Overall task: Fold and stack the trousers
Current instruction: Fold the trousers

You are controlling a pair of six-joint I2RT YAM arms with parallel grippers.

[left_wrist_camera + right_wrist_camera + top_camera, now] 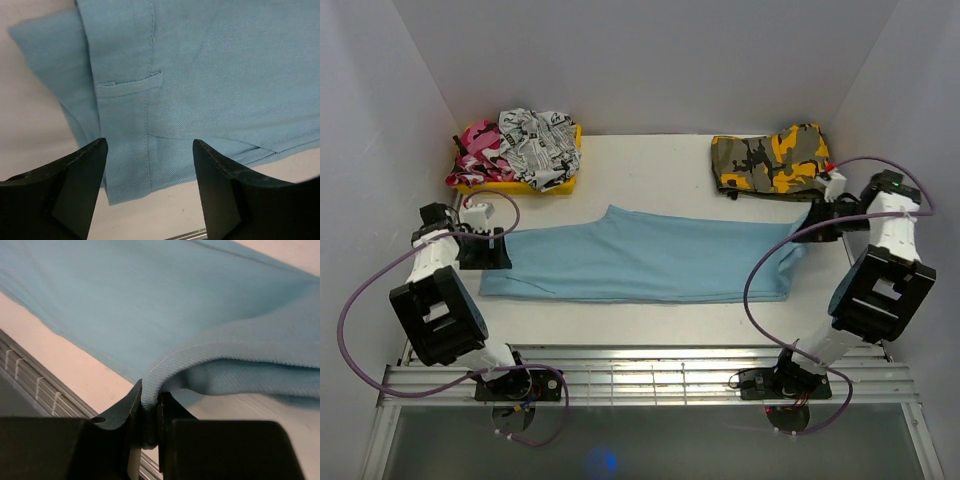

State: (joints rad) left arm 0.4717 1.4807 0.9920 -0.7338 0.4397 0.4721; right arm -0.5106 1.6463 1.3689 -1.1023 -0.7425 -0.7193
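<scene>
The trousers (640, 262) are spread lengthwise over the table (650, 165) between the two grippers, the waistband end flat under the left gripper (488, 250) and the opposite end raised at the right gripper (817, 215). Beyond the left gripper a strip of bare table is left before a yellow tray (535, 186) heaped with patterned clothes (520, 140). Far less room is left beyond the right gripper, where a folded camouflage garment (770, 162) lies near. On the near side of both grippers bare table is bounded by a metal grille (650, 375), and a white wall (360, 150) is close on the outer side of each arm. In the top view the tips of both grippers are hard to make out (dark against dark mounts and cable), and each wrist view is filled with cloth cut off at its borders. Whether the left fingers (80, 165) touch the cloth cannot be told. They are held wide apart with nothing gripped, and a belt loop (131, 82) and the waistband corner are seen between them. The right gripper (149, 407) is clamped on a stitched edge of the trousers, which is lifted off the table there and droops away from the jaws.
</scene>
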